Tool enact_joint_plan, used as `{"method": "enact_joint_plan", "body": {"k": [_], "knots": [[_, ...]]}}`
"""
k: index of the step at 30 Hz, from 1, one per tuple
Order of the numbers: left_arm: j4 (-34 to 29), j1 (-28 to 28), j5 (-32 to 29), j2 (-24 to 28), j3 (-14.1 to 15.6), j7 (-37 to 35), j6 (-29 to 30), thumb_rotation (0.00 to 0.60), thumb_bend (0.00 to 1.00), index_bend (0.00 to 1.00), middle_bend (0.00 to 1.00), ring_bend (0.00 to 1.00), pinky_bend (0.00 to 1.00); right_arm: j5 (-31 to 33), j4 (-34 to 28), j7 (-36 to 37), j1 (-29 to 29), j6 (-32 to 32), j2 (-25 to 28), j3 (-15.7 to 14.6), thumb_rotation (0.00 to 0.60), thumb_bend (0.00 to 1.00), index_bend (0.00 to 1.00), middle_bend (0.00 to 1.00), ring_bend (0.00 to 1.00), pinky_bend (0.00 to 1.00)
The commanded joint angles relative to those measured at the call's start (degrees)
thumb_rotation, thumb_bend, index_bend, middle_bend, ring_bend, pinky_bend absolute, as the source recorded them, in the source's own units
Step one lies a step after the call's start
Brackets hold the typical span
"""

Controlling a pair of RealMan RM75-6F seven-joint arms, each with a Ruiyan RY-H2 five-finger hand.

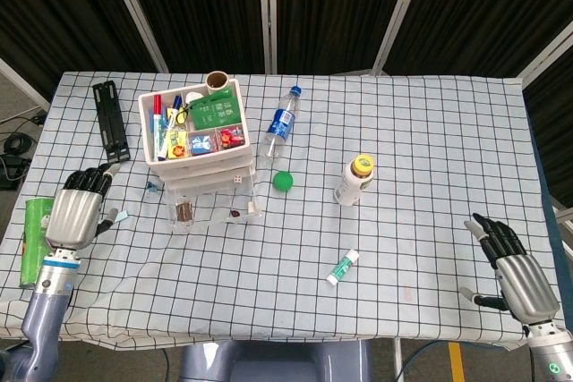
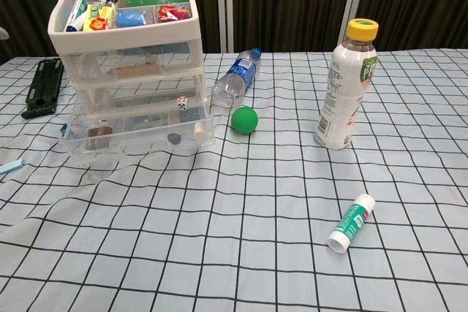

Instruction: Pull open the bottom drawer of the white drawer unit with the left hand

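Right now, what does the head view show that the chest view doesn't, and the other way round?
Only the head view shows the left hand and right hand, both open and off the drawer unit, plus the green can at the table's left edge. Only the chest view shows the drawer fronts side-on, with the bottom drawer sticking out past the ones above. Both show the white drawer unit, the black clip, the water bottle, the green ball, the yellow-capped bottle and the small tube.

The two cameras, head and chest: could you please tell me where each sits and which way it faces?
Head view: high up, looking steeply down on the table; left hand and right hand show.
Chest view: low at the near edge, looking forward and down across the table; no hand shows.
Both share the drawer unit and green ball.
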Motion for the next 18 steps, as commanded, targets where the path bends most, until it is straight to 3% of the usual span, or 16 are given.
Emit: {"method": "enact_joint_plan", "body": {"k": [1,8,10,13,18], "knots": [[1.9,4.4,5.9,-2.1,1.2,-5.1,7.7,0.600,0.29,0.09,0.05,0.09,0.16,0.3,0.3,-0.9,0.1,-0.2,-0.4,0.2,0.600,0.02,0.00,0.00,0.00,0.00],[6.2,10.9,12.0,-5.7,3.6,-5.8,17.2,0.600,0.25,0.02,0.00,0.01,0.06,0.4,1.8,-2.9,0.1,1.0,-2.1,1.1,0.600,0.02,0.00,0.00,0.00,0.00],[6.9,13.0,12.9,-6.0,4.4,-6.4,19.1,0.600,0.20,0.00,0.00,0.00,0.02,0.3,2.4,-3.7,0.1,1.4,-2.8,1.4,0.600,0.02,0.00,0.00,0.00,0.00],[6.1,15.0,12.0,-4.5,5.9,-5.7,18.0,0.600,0.10,0.00,0.00,0.00,0.00,0.2,3.1,-5.6,0.0,1.9,-3.7,1.7,0.600,0.01,0.00,0.00,0.00,0.00],[1.0,17.2,10.5,-1.0,6.7,-5.2,16.4,0.600,0.08,0.00,0.00,0.00,0.00,-0.5,4.4,-8.9,-0.2,2.8,-5.5,1.8,0.600,0.01,0.00,0.00,0.00,0.00]]}}
